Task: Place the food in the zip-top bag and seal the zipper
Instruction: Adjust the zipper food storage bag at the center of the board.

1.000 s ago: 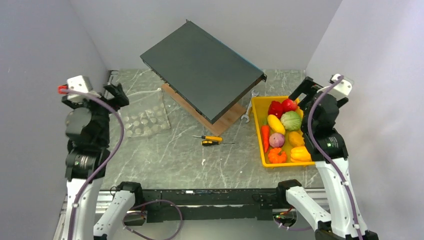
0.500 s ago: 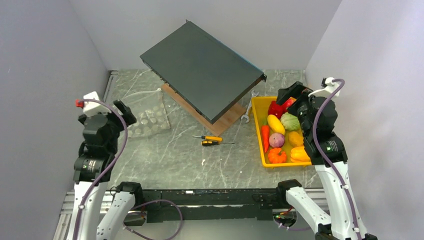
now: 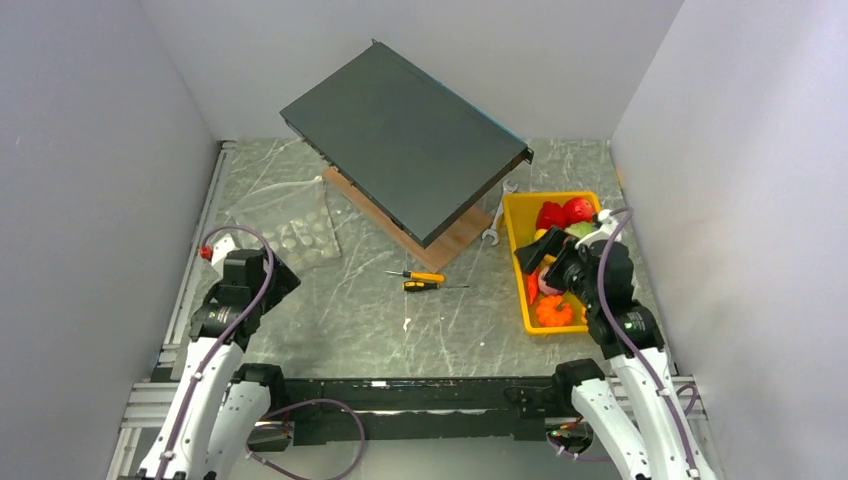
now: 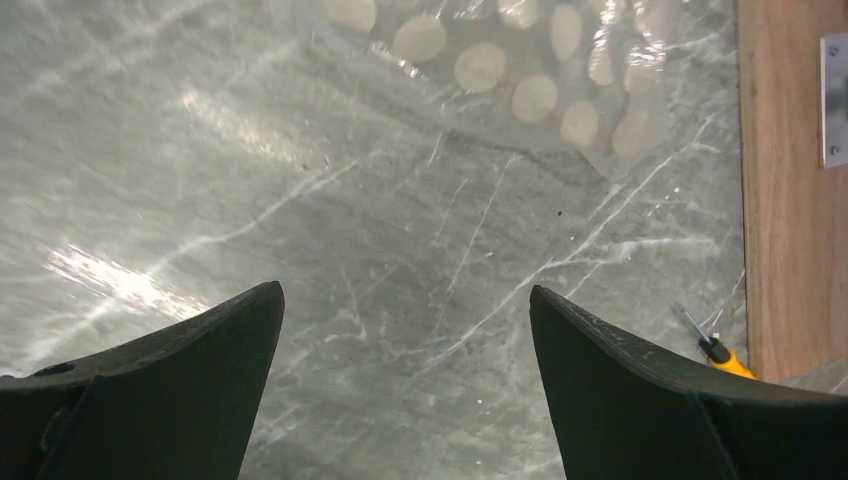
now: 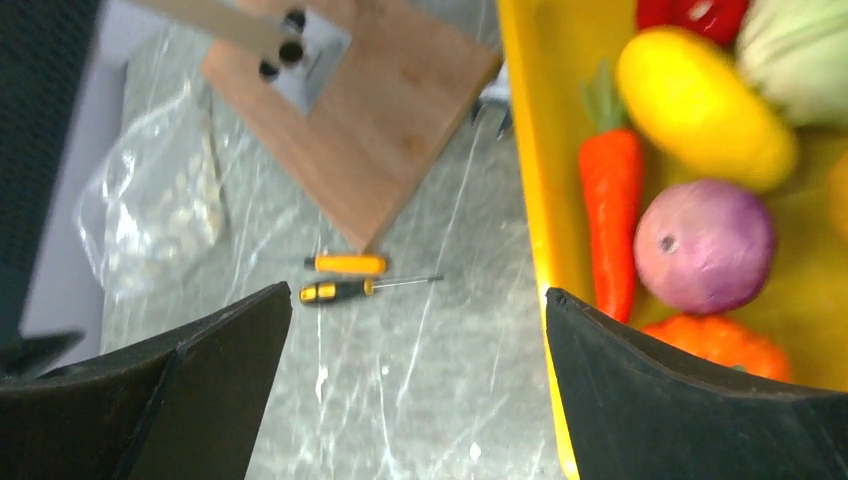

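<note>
The clear dotted zip-top bag [image 3: 290, 235] lies flat at the table's far left; it shows in the left wrist view [image 4: 520, 80] and the right wrist view [image 5: 150, 205]. Its zipper is too faint to make out. The toy food fills a yellow tray [image 3: 512, 215] at the right: carrot [image 5: 608, 215], yellow piece [image 5: 705, 105], purple piece [image 5: 705, 245], red pepper [image 3: 550, 214], cabbage [image 5: 800, 50], orange piece [image 3: 553, 311]. My left gripper [image 3: 275, 272] is open and empty, just near of the bag. My right gripper [image 3: 530, 262] is open and empty over the tray's left rim.
A dark slab [image 3: 405, 135] rests tilted on a wooden board [image 3: 440, 245] at the back middle. Two yellow-handled screwdrivers [image 3: 420, 280] lie mid-table. A wrench [image 3: 495, 230] lies left of the tray. Grey walls close in both sides.
Both arms have dropped and pulled towards the near edge. The left gripper came down near the bag; the right gripper swung down and left over the tray's rim.
</note>
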### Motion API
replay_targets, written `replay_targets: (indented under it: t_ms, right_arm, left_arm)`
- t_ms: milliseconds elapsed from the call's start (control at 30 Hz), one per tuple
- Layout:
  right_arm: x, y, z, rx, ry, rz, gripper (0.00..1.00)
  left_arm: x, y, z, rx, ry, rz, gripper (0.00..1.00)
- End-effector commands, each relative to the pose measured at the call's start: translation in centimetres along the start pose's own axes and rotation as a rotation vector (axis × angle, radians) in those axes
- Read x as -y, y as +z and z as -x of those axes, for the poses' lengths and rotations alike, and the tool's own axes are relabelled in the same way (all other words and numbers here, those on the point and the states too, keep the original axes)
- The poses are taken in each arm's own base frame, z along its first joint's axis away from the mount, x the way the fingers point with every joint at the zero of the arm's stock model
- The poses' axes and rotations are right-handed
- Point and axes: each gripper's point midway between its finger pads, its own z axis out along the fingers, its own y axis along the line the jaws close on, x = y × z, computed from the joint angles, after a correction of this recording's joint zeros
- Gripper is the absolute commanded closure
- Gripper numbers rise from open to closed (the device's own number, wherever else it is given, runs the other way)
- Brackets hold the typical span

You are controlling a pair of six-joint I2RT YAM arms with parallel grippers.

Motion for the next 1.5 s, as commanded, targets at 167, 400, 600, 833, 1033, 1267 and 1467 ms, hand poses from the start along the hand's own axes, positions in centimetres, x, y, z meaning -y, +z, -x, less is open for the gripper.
replay_targets:
  t_ms: [167,400,600,833,1033,1267,1467]
  right_arm:
    - [-3.3,-0.4,-6.0,-0.184,-0.034,0.328,0.00]
    - [-3.8,-1.4,-6.3,-0.181,-0.066,0.377,0.00]
    - [-3.5,-1.7,-7.0,-0.198,-0.072,0.379,0.00]
    - [-3.0,-1.7,-7.2,-0.192,-0.087,0.368,0.00]
    - [-3.1,-1.2,-7.9,-0.227,-0.088,0.382,0.00]
    - [-2.4,-0.2,-9.0,-0.264,-0.075,0.363,0.00]
    - [-2.4,0.5,-11.6,-0.364,-0.071,0.375,0.00]
  left_arm:
    - [3.5,2.3,0.6,-0.003,-0.356,-0.147,0.02]
    - [4.0,4.7,2.6,0.050,-0.698,-0.192,0.01]
    - [5.9,7.3,3.6,-0.030,-0.766,-0.178,0.01]
    - [6.0,11.5,2.5,-0.100,-0.754,-0.091,0.03]
    - [5.8,13.6,2.4,-0.111,-0.588,-0.071,0.37]
    - [4.2,14.3,0.4,-0.189,-0.416,-0.084,0.82]
    - [5.6,11.5,-0.4,-0.285,-0.159,-0.219,1.00]
